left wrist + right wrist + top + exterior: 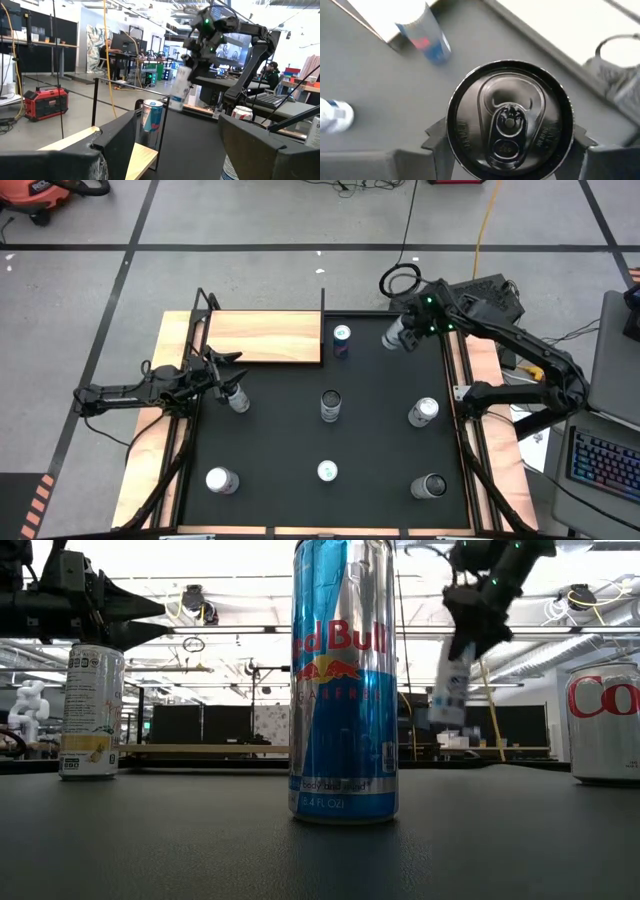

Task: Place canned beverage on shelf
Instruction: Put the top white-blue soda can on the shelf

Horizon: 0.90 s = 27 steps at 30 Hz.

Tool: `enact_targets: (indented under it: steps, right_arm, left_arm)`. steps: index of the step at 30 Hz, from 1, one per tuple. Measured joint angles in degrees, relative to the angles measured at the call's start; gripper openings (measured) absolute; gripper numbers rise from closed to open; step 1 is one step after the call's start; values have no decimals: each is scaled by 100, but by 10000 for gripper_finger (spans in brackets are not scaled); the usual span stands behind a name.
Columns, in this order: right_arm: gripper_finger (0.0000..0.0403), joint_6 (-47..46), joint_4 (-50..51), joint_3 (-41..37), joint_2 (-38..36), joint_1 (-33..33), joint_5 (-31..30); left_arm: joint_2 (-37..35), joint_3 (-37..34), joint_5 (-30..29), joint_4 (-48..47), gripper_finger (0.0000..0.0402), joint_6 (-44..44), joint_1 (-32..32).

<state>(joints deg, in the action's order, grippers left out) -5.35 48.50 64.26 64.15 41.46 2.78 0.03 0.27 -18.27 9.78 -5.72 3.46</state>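
- The can (509,119) of this step is clamped between the fingers of the right hand (398,335) and hangs in the air, clear of the black mat (380,430), near the far right corner of the surface. The right wrist view looks straight down on its lid, with a dark finger (436,136) pressed against each side.
- In the low view it hangs slightly tilted, well above the mat, so lifting looks done and carrying is the step in hand.
- The shelf (262,337) sits along the far edge of the surface, toward the left. Its wooden board is bare: no can stands on it yet.
- What is left, I judge: carry the can over to the board, set it down upright, let go.
- A blue and silver can (341,340) stands on the mat just beside the shelf's right end, between the held can and the board. It could be knocked on the way across.
- The left hand (228,375) is well above the mat near the shelf's near left corner, its fingers spread. A pale can (237,397) stands just beside it, not gripped as far as I can tell.
- Five more cans stand spread over the mat: one (330,404) in the middle, one (424,411) toward the right edge, and three along the near edge, among them one (220,480) at the left. So most of the job looks undone.
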Motion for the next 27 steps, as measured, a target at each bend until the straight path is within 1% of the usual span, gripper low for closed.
enact_targets:
  steps: [6, 13, 21, 27]
  right_arm:
    - [218, -1, -407, 520, 32, -221, -4]
    - [218, 52, -875, 1290, 296, -454, -1]
    - [219, 194, -1468, 1993, 928, -673, 20]
    - [219, 303, -1733, 2344, 1491, -790, 24]
  left_arm:
    - [0, -2, 1, 2, 283, -2, 2]
    - [-1, -1, 1, 2, 283, -3, 0]
    - [-1, -2, 1, 2, 283, -1, 1]
    - [-2, -2, 1, 1, 283, -4, 2]
